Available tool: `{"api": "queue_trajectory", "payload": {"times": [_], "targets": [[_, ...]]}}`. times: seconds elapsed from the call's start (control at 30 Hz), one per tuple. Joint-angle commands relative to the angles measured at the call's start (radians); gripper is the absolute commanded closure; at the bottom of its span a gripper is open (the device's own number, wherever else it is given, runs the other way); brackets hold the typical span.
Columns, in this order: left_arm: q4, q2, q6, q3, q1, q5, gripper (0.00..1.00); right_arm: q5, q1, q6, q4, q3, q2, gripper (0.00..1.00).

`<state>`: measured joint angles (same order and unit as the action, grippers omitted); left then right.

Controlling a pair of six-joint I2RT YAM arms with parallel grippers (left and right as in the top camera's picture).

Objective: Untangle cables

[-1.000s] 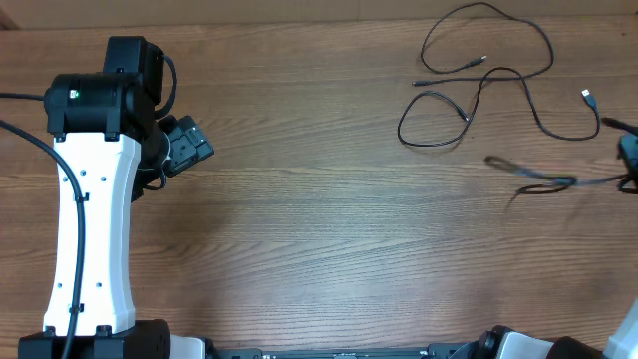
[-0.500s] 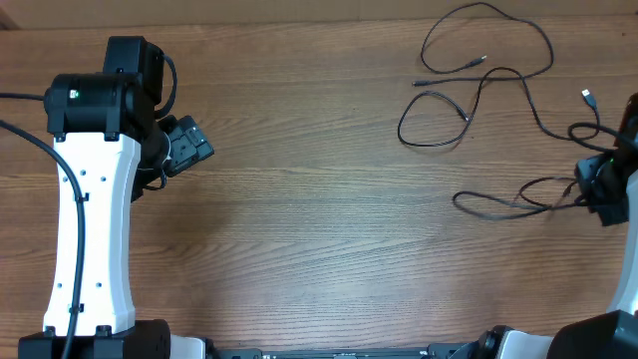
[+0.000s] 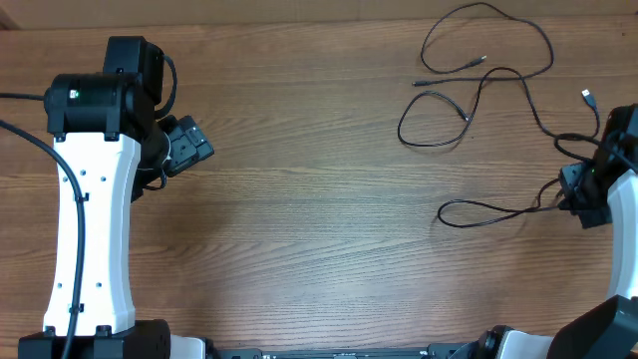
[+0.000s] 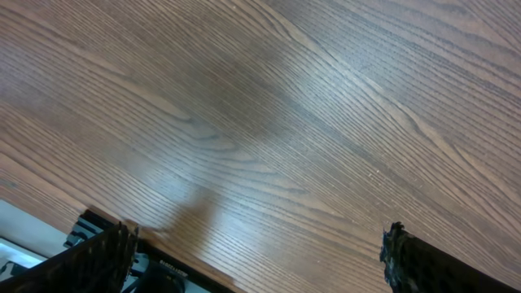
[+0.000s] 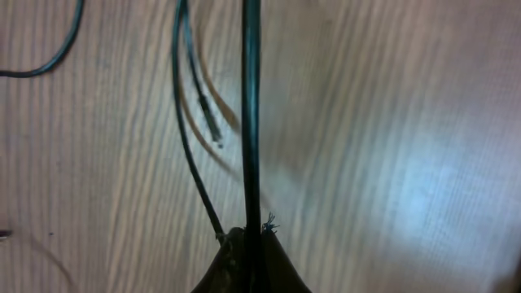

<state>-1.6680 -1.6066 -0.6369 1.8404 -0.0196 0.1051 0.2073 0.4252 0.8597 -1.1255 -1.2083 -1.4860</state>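
Since the earlier overhead frames, the right arm has advanced inward from the table's right edge, and its right gripper now lies further left than half a second ago. The held cable has been drawn along with it. A second ago it was a blurred streak, whereas it now lies as a long, flat loop on the wood, with its free end reaching further toward the table's centre. The left arm is unchanged at the left side. Its left gripper is spread wide over bare table, with one finger at each lower corner of the left wrist view and nothing between them. In the right wrist view the right gripper is pressed together, pinching the held cable, which runs straight up the frame from the fingertips. A thinner cord with a small plug end lies beside it. The remaining cables keep their earlier position at the upper right, lying as open loops apart from the held one. The silvery plug rests just above the right gripper.
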Motion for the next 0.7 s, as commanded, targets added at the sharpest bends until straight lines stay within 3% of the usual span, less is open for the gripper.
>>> {"api": "queue_trajectory", "payload": {"times": [0.0,0.23,0.57,0.67], "targets": [[0.001,-0.002,0.005,-0.005,0.0,-0.002,0.0,-0.042,0.002,0.005,0.039,0.031,-0.001,0.95],[0.001,-0.002,0.005,-0.005,0.0,-0.002,0.01,-0.078,0.002,-0.031,0.154,0.055,-0.005,0.95],[0.001,-0.002,0.005,-0.005,0.0,-0.002,0.0,-0.105,0.002,-0.025,0.166,0.093,-0.085,0.96],[0.001,-0.002,0.005,-0.005,0.0,-0.002,0.0,-0.1,0.003,-0.026,0.151,0.093,-0.095,0.79]]}}
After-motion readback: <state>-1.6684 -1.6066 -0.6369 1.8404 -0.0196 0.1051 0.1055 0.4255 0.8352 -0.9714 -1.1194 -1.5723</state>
